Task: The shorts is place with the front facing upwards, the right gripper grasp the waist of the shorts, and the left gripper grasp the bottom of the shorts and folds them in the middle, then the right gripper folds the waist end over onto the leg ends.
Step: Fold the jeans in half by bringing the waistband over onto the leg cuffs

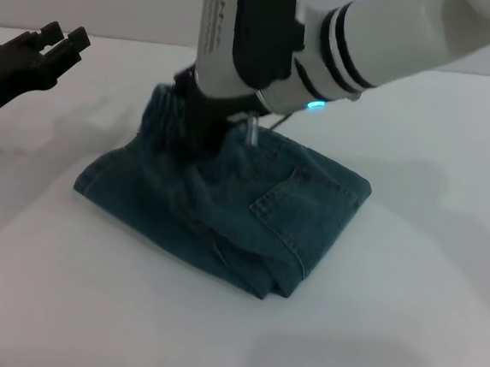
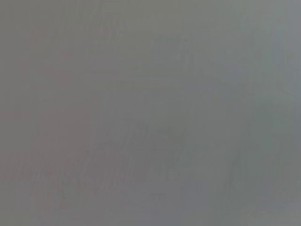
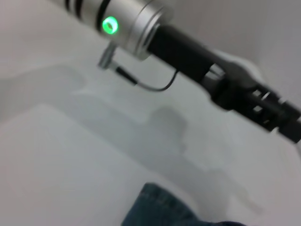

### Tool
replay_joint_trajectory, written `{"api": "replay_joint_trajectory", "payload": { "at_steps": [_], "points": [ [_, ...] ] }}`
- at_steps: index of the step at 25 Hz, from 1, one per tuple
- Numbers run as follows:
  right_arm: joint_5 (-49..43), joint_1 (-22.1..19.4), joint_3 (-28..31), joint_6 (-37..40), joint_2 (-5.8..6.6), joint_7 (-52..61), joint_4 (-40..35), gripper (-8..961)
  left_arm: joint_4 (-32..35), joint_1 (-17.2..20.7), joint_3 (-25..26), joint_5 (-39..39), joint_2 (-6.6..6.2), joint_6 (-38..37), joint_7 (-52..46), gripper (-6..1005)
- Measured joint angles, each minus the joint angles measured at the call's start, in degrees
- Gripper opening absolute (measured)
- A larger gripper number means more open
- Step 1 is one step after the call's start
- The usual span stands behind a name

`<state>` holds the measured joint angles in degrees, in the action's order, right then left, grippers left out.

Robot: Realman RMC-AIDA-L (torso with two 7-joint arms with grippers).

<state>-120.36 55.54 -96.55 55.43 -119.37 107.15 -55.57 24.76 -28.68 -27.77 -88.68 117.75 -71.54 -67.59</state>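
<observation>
Overhead, right pincer (image 1: 200,128) holds part of folded shorts (image 1: 251,210) up off the table; left pincer (image 1: 64,43) hovers apart, nothing held

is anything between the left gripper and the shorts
Nothing visible. The left gripper hangs off to the left, apart from the shorts, with only bare white table between them. The right gripper is well above the table, with the far edge of the folded shorts raised at its fingers.

Nothing readable is showing anywhere; the shorts (image 1: 226,208) are carrying no legible tag or brand; the arms are bearing no lettering I can make out, only a glowing light; the left wrist view is showing plain grey.
</observation>
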Motion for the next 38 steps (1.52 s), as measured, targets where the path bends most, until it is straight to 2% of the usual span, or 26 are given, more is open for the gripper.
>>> {"api": "replay_joint_trajectory", "payload": {
  "at_steps": [7,13,20,24,30,38],
  "points": [
    [-2.4,-0.1,-0.9,1.4,0.10,0.4,2.1,510,0.3,-0.2,0.0,0.0,0.01,1.0,0.6,493],
    [-2.1,-4.4,-4.0,-7.1,-0.40,-3.2,1.8,505,0.0,-0.2,0.0,0.1,0.07,1.4,0.9,494],
    [2.5,-5.1,-10.2,-15.9,-0.39,-5.7,2.7,504,-0.1,-0.2,0.0,0.1,0.10,1.8,0.9,494],
    [4.1,-5.1,-11.0,-17.1,-0.33,-5.6,2.4,505,-0.2,-0.2,0.0,0.1,0.10,1.9,1.3,494],
    [8.1,-5.7,-7.7,-13.5,0.06,-5.4,0.8,505,1.2,0.2,2.0,0.9,-0.24,2.3,1.4,494],
    [8.0,-5.0,2.7,-3.8,0.67,2.2,0.5,505,3.3,0.9,4.8,1.1,-0.57,2.9,0.8,494]
  ]
}}
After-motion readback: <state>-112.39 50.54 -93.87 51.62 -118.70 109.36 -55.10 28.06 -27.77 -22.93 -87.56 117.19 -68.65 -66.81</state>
